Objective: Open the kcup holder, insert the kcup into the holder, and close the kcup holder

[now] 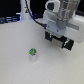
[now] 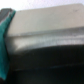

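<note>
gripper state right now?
Gripper: cannot be told if open or closed; not holding the kcup, which stands apart on the table.

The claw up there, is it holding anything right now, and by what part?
It cannot be told. The claw sits against a dark boxy thing, and its fingertips are hidden. The kcup is not held: it stands alone on the white table.
</note>
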You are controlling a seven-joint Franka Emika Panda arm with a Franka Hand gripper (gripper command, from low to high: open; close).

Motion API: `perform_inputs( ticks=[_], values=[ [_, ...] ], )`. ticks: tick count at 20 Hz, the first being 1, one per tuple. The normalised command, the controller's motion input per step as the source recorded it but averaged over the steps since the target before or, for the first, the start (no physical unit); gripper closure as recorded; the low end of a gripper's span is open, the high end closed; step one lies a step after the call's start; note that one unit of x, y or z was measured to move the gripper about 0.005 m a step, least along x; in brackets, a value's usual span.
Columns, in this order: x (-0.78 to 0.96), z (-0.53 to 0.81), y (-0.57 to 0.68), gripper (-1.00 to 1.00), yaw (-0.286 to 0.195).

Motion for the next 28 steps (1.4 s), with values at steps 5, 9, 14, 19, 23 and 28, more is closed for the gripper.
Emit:
perform_inputs(
  ticks=[5,9,14,19,23,28],
  values=[
    [0.27,0.28,-0.17,-1.00,-0.101],
    [0.25,0.43,-0.35,-1.00,-0.161],
    [0.15,0.39,-0.49,-1.00,-0.214],
    [0.04,0.35,-0.50,-1.00,-0.240],
    [-0.03,0.29,-0.41,-1.00,-0.261],
    [-0.16,0.09,-0.34,-1.00,-0.285]
  ],
)
